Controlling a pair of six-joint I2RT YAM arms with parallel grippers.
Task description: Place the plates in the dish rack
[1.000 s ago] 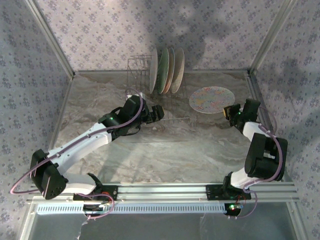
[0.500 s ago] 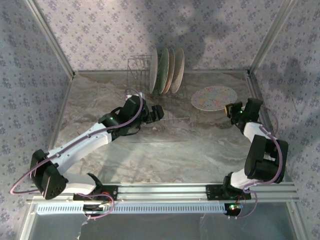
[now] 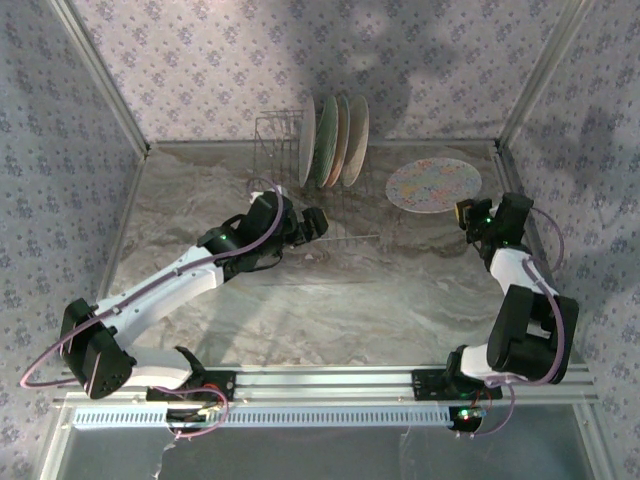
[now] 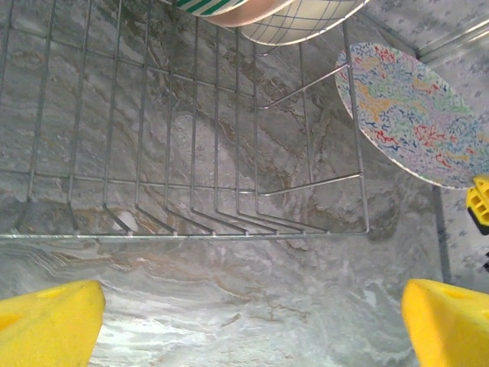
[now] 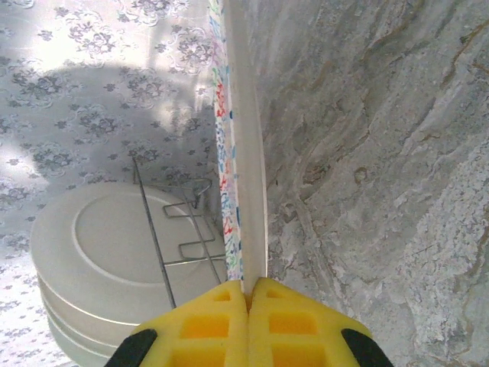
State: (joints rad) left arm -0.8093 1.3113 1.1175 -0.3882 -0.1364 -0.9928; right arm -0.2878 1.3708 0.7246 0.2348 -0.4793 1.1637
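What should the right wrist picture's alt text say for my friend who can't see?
The right pincer, with yellow fingers, is shut on the rim of a round multicoloured mosaic plate seen edge-on, grey marbled table to its right. To its left, pale round plates stand in a thin dark wire dish rack.

Clearance around the dish rack. I see upright plates filling its far rows and closing off that end. From the left wrist, the near prong rows stand free. The left gripper, jaws spread wide, sits at the rack's near edge and bars the front-left approach. On the right, the mosaic plate, pinched at its rim by the right gripper, takes up much of the room between rack and side wall. Bare tabletop lies open in front.
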